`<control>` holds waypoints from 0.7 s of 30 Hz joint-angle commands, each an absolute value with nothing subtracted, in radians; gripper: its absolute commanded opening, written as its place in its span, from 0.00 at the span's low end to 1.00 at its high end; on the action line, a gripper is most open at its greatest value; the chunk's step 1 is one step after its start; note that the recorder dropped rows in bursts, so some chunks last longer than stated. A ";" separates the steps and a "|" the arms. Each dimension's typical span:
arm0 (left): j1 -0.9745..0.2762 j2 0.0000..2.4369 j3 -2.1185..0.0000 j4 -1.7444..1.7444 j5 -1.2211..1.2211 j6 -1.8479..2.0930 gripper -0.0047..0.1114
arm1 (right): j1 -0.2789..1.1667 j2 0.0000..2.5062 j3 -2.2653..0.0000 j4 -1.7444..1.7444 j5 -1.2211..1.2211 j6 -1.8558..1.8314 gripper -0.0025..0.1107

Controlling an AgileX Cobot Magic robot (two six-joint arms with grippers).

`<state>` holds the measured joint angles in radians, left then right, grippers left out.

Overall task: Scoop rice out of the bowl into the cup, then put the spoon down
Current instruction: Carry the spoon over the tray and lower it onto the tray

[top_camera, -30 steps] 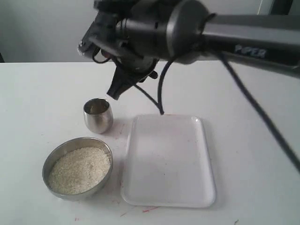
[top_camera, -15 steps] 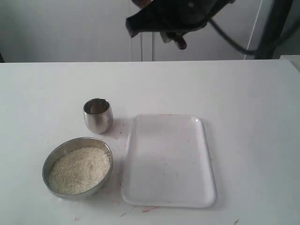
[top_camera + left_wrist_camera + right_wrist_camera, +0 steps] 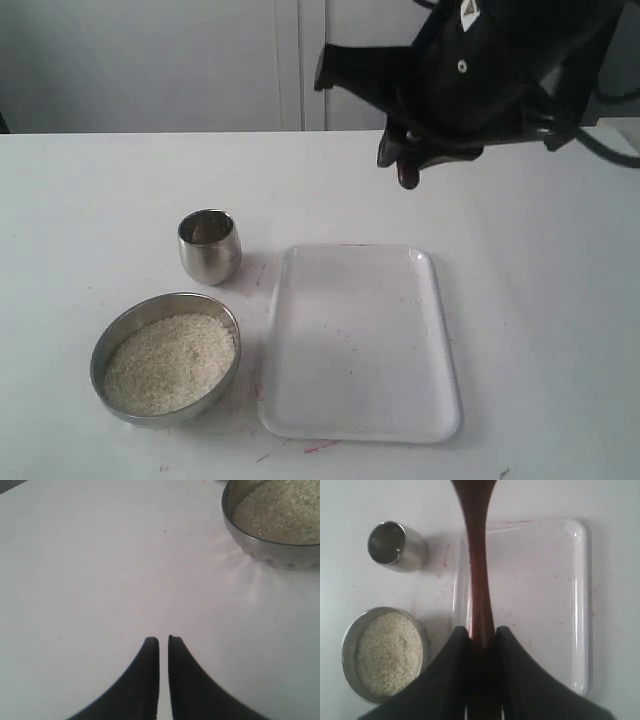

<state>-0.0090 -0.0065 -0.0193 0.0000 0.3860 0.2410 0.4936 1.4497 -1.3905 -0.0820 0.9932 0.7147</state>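
Note:
My right gripper (image 3: 481, 630) is shut on the slim handle of the dark reddish-brown wooden spoon (image 3: 479, 565). It is held high above the table, and the spoon's oval end runs out of the right wrist view. In the exterior view only a reddish tip of the spoon (image 3: 408, 179) shows under the right arm (image 3: 480, 80). The steel bowl (image 3: 120, 335) holds off-white rice (image 3: 170, 362) at front left. The small steel cup (image 3: 210, 245) stands upright just behind it. My left gripper (image 3: 163, 639) is slightly open and empty, low over bare table beside the bowl (image 3: 270, 552).
A white rectangular tray (image 3: 358, 340) lies to the right of the bowl and cup, with faint red marks on it and round it. A pale wall runs behind the white table (image 3: 90, 200).
The right arm has swung away from above the cup, up and to the right, and now hangs beyond the tray's far edge with the spoon still in its grip.

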 commanded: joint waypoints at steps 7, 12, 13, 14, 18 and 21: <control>-0.013 0.000 -0.010 -0.006 0.434 0.235 0.16 | 0.488 1.534 -1.257 0.026 0.871 0.585 0.02; -0.013 0.000 -0.010 -0.006 0.434 0.235 0.16 | 0.488 1.626 -1.243 0.033 0.873 0.585 0.02; -0.013 0.000 -0.010 -0.006 0.434 0.235 0.16 | 0.488 1.645 -1.242 0.033 0.876 0.585 0.02; -0.013 0.000 -0.010 -0.006 0.434 0.235 0.16 | 0.488 1.656 -1.242 0.033 0.876 0.585 0.02; -0.013 0.000 -0.010 -0.006 0.434 0.235 0.16 | 0.488 1.694 -1.230 0.033 0.865 0.585 0.02; -0.013 0.000 -0.010 -0.006 0.434 0.235 0.16 | 0.488 1.723 -1.218 0.033 0.851 0.585 0.02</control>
